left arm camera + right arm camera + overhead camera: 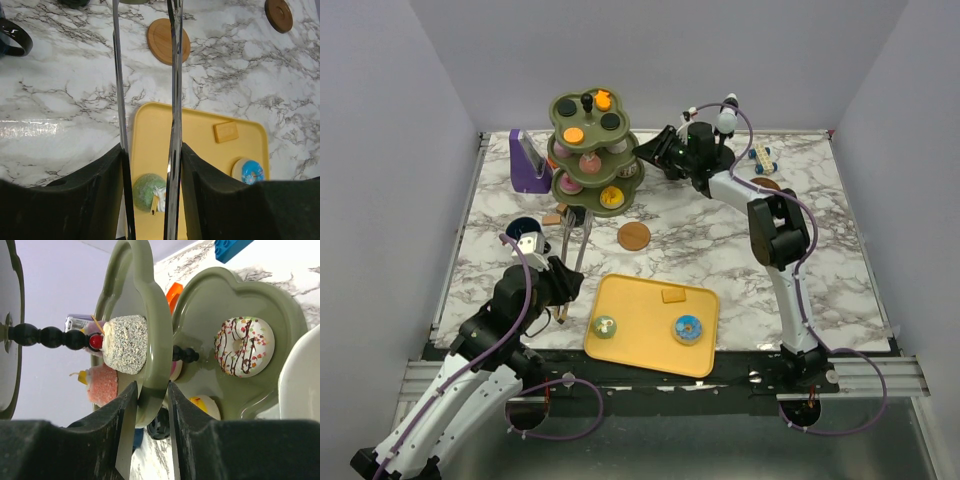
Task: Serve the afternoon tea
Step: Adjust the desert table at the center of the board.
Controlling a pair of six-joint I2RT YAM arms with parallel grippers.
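Observation:
The olive-green three-tier stand holds several toy cakes at the back of the table. My right gripper reaches it from the right. In the right wrist view that gripper is closing on the middle tier's rim, beside a white sprinkled cupcake and a drizzled doughnut. My left gripper is shut on metal tongs that point towards the stand. Below them, the yellow tray carries a green cupcake, a blue doughnut and a biscuit.
One brown coaster lies mid-table and another at the right. The dark-blue mug stands at the left, the purple wedge holder behind it. A black stand with a white ball rises behind my right arm.

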